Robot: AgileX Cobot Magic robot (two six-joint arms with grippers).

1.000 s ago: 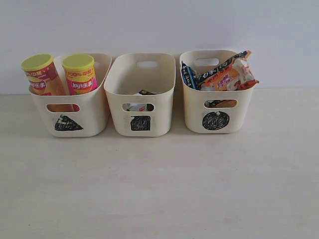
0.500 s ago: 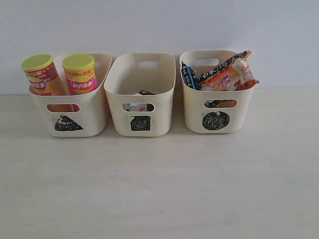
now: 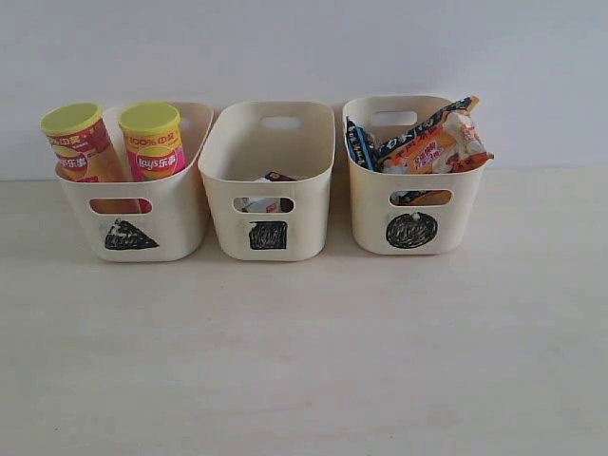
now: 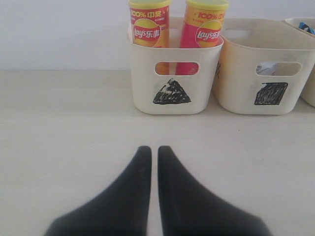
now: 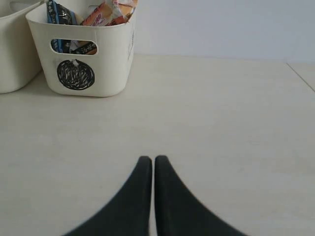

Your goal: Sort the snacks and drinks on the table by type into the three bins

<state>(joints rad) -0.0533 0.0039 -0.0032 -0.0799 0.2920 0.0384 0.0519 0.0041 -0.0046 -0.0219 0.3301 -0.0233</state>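
Standing in triangle bin, chip cans well beyond closed left pincer

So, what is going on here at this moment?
Nothing is being handled. The left gripper and the right gripper are both shut and empty, over the table, short of the bins. The red Lay's can and the yellow-pink Lay's can stand in the triangle bin. The orange bag and the blue bag sit in the circle bin. The drinks lie low in the square bin, mostly hidden. The sorting looks finished.
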